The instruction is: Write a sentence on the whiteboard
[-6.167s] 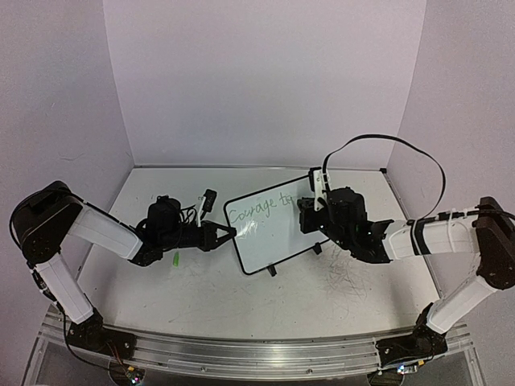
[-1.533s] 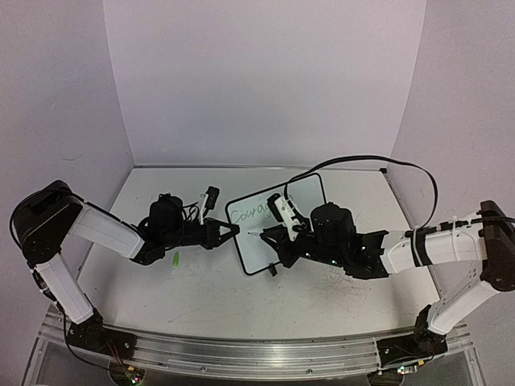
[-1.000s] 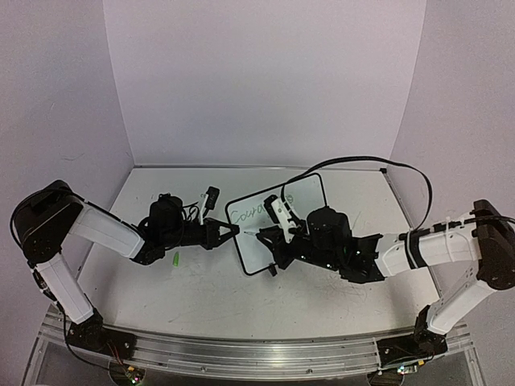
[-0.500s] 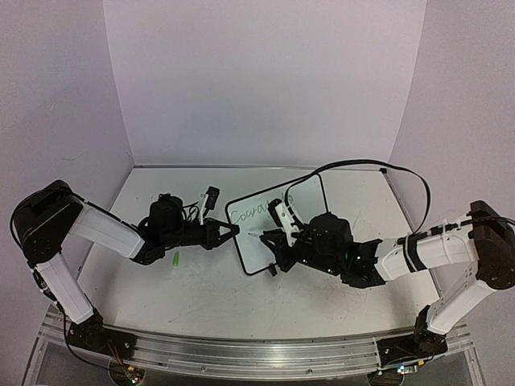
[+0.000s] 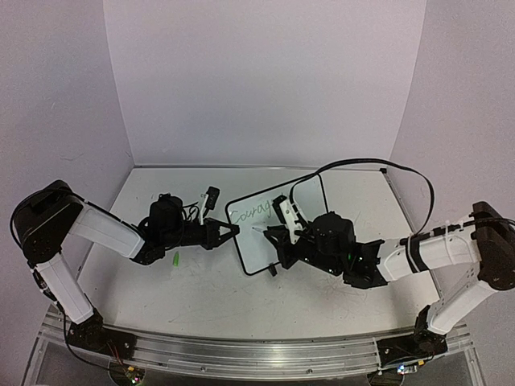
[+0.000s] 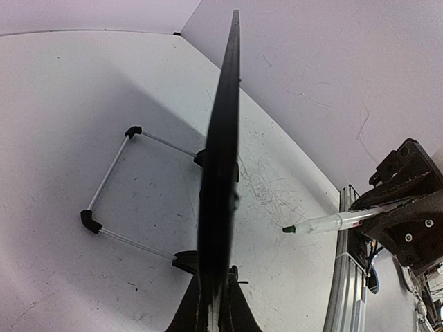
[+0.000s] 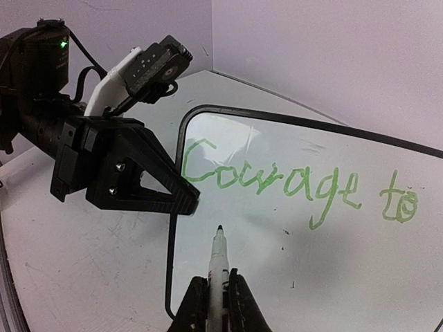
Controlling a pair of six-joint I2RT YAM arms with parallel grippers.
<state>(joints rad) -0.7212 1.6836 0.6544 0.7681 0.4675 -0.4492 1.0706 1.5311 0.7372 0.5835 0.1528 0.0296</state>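
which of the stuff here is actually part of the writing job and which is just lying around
Part of the job:
- whiteboard, held by its edge in the left gripper
- green words "Courage to" on it
- marker, gripped by the right gripper

Just lying about:
- small green piece on the tabletop, maybe the marker's cap
- grey scuff marks on it

Three plain walls tinted pale lilac close the space: a back wall (image 5: 265,80) across the upper centre, a left wall (image 5: 48,96) and a right wall (image 5: 475,96) at the frame's sides. Below them lies a white tabletop (image 5: 241,301) marked with grey scuffs (image 6: 270,190). An aluminium rail (image 5: 241,351) runs along the bottom edge. The light is soft and even.
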